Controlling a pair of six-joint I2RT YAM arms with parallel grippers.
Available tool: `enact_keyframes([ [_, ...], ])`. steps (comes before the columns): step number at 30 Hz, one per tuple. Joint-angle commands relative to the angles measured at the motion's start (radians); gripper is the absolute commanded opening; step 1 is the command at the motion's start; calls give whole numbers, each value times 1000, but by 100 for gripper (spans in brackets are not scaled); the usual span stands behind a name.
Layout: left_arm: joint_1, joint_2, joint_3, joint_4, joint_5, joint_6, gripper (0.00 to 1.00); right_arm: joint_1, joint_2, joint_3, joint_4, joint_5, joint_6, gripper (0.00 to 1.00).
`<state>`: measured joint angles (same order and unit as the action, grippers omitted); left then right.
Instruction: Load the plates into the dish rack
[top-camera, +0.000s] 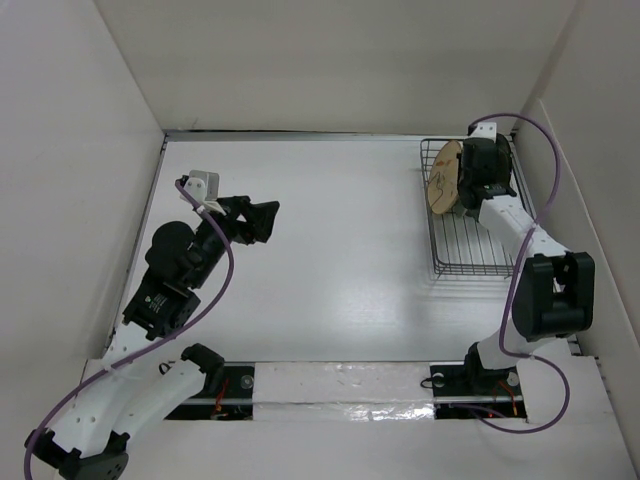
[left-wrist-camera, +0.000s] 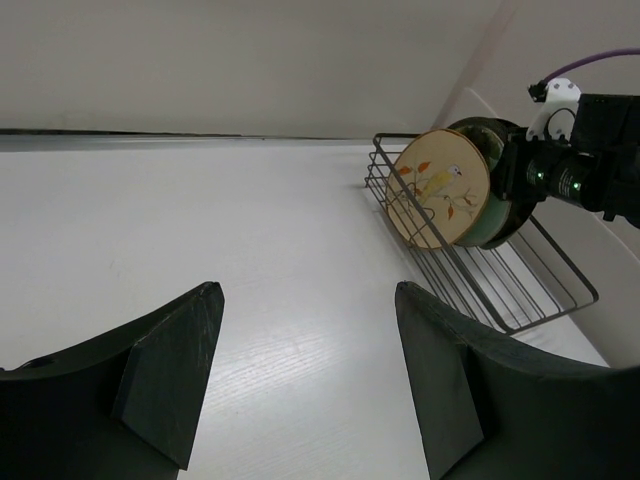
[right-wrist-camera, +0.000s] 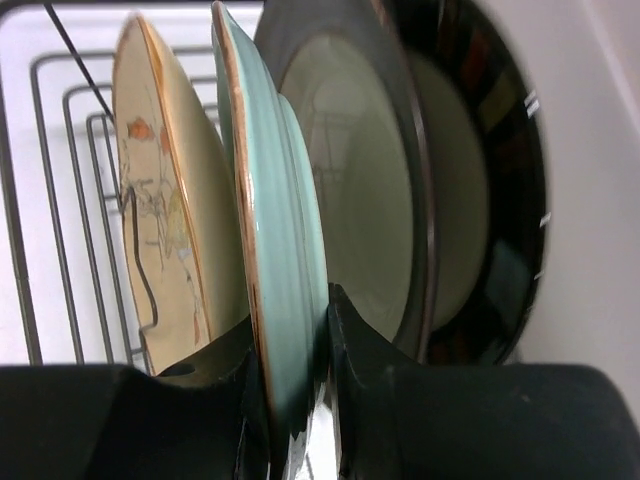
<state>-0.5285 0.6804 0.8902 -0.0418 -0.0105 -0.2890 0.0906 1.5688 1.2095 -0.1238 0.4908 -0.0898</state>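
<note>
Right jaws pinch the blue-green plate (right-wrist-camera: 285, 250) standing in the dish rack (top-camera: 475, 250); left jaws gape, empty.

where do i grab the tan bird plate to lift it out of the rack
Pinch the tan plate by its top rim, coming straight down. It stands on edge in the dish rack, so the thin rim faces up and wires fence its lower part. One finger goes on the open painted face, the other into the narrow gap before the mint plate, likely tight.
</note>
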Motion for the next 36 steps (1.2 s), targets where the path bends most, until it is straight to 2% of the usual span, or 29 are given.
enact_keyframes([
  [1, -2, -5, -7, 56, -9, 14, 66, 1, -1, -1, 102, 15, 168, 29],
  [2, -2, -5, -7, 56, -16, 14, 66, 1, -1, -5, 102, 12, 185, 37],
  [3, -2, -5, -7, 54, -17, 16, 66, -8, 0, -8, 101, 11, 203, 50],
  [6, -2, -2, -8, 53, -28, 19, 66, -8, -7, -10, 101, 8, 252, 65],
  [12, -2, 24, -8, 48, -43, 24, 67, -17, -111, -7, 102, 22, 312, 83],
  [17, -2, 47, -8, 45, -62, 25, 67, -17, -286, -47, 145, -15, 363, 86],
  [20, -2, 59, -7, 48, -75, 28, 67, -17, -402, -88, 187, -37, 396, 85],
  [23, -2, 76, -8, 48, -89, 31, 67, -6, -490, -166, 271, -136, 441, 59],
  [24, -2, 79, -7, 46, -89, 33, 68, -6, -536, -189, 298, -234, 453, 23],
  [25, -2, 85, -7, 46, -91, 34, 68, 6, -550, -220, 340, -283, 466, 6],
  [26, -2, 87, -8, 46, -98, 36, 68, 41, -562, -228, 351, -329, 487, 0],
  [27, -2, 88, -7, 48, -108, 39, 68, 67, -570, -235, 357, -412, 490, 0],
  [29, -2, 93, -8, 45, -144, 40, 69, 133, -575, -258, 383, -477, 489, 0],
  [30, -2, 94, -7, 43, -157, 40, 70, 214, -573, -274, 403, -547, 489, 0],
  [32, -2, 90, -8, 43, -180, 40, 71, 302, -556, -323, 469, -596, 492, 0],
  [33, -2, 87, -11, 45, -190, 45, 72, 392, -546, -336, 487, -630, 498, 0],
  [35, -2, 76, -25, 66, -218, 48, 72, 474, -500, -364, 535, -672, 512, 10],
  [36, 7, 76, -28, 68, -221, 50, 72, 512, -484, -372, 549, -682, 515, 25],
])
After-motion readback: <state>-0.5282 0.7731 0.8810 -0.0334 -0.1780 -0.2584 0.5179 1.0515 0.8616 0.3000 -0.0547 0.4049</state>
